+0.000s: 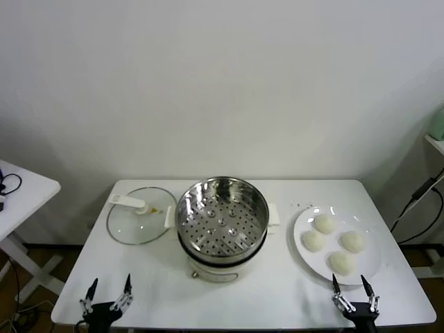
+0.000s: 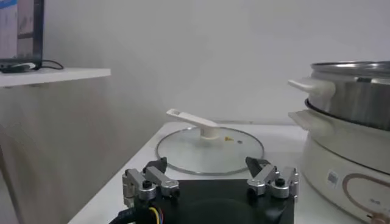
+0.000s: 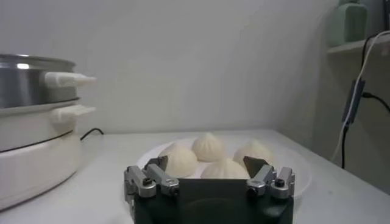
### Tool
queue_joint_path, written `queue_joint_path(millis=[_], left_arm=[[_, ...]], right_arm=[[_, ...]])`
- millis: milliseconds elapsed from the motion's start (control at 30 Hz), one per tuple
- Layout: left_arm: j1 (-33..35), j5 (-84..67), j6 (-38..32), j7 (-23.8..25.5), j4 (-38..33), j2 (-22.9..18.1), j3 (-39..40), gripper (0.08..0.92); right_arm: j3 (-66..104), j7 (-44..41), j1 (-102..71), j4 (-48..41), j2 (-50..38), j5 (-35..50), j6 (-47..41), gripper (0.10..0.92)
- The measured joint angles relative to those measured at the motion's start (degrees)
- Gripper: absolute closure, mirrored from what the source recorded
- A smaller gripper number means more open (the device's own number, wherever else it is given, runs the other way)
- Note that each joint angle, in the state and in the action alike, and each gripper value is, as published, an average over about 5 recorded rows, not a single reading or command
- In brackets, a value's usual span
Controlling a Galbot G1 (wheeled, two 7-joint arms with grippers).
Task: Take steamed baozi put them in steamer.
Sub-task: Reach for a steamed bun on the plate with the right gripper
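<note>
Right now the left arm waits at the near edge of the white table (image 1: 277,291) while the right arm is already moving, both holding nothing. On the robot's right side the right gripper (image 1: 354,284) has its fingers spread apart, just short of the white plate (image 1: 368,267), where the four steamed baozi (image 1: 332,243) sit together. At the left corner the left gripper (image 1: 108,286) is spread wide too. Between them stands the steamer (image 1: 222,225), its perforated tray bare, with the glass lid (image 1: 139,223) lying flat beside it
</note>
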Motion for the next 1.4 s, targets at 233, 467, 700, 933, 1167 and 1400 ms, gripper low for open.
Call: queue_joint_path(millis=[233, 467, 700, 933, 1167, 1400], left_arm=[[-0.1, 0.2, -0.3, 0.0, -0.1, 0.1, 0.3, 0.177], [-0.5, 0.1, -0.4, 0.0, -0.2, 0.5, 0.8, 0.177], [-0.5, 0.6, -0.7, 0.4, -0.8, 1.2, 1.7, 0.177], [-1.2, 1.1, -0.7, 0.8, -0.9, 1.5, 2.5, 0.177], [-1.5, 2.0, -0.9, 1.0, -0.7, 1.6, 2.9, 0.177], [-1.8, 2.8, -1.4, 1.1, -0.1, 1.5, 2.9, 0.177]], right_arm=[[0.6, 0.0, 7.7, 2.3, -3.6, 0.2, -11.7, 0.203], [-2.2, -3.8, 17.9, 2.5, -11.1, -4.0, -25.9, 0.203], [-7.4, -14.9, 26.7, 0.8, -22.2, -13.9, -32.9, 0.203], [-17.4, -28.1, 38.1, -2.7, -33.2, -22.6, -33.7, 0.203], [-35.4, -40.6, 55.4, -8.9, -38.9, -27.1, -31.3, 0.203], [-56.5, -51.4, 74.8, -16.8, -39.6, -28.1, -27.5, 0.203]])
